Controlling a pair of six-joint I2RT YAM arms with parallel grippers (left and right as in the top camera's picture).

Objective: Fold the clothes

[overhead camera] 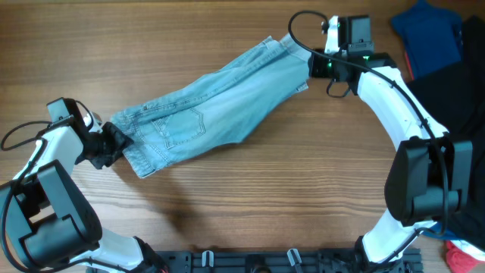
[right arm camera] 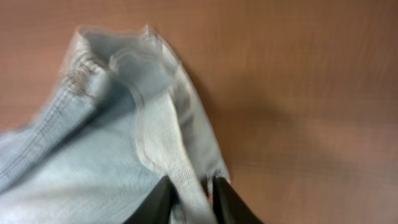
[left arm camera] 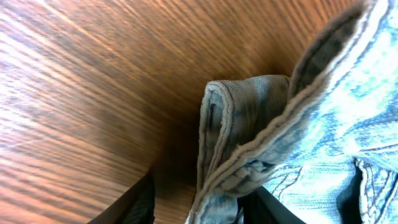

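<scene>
Shows a wood-grain table (overhead camera: 250, 212) filling the overhead frame. Carries light blue denim shorts (overhead camera: 212, 114), stretched on a diagonal from left of centre up to the upper middle, a stitched pocket facing up. Includes a black garment (overhead camera: 466, 91) along the right edge and, smaller, a dark blue garment (overhead camera: 428, 30) in the upper right corner. Places the white left arm (overhead camera: 53, 159) at lower left and the right arm (overhead camera: 402, 106) at right. Puts the left gripper (overhead camera: 114, 144) at the lower-left end of the shorts; up close, finds its fingers (left arm camera: 134, 205) spread, a thick stitched edge lying between them, one finger touching denim, the other apart from it. Puts the right gripper (overhead camera: 312, 67) at the upper-right end; in a blurred close view, finds its fingers (right arm camera: 155, 202) close together, pinching a thin strip of pale cloth edge.
</scene>
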